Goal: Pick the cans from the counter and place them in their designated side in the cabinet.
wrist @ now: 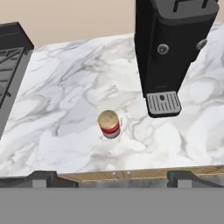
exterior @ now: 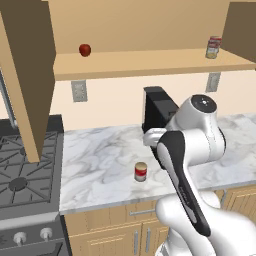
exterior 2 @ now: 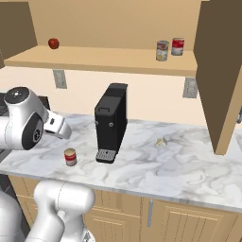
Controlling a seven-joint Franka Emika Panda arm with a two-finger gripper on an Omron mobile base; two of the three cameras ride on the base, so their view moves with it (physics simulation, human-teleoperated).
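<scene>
Two fingertips of my gripper stand spread wide, holding nothing, above the red-banded can upright on the counter beside the coffee machine.

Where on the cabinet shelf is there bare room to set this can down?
The shelf is bare along its whole middle, between the red apple at the left end and the two cans near the right end. The only crowding is around those cans, by the right door.
</scene>
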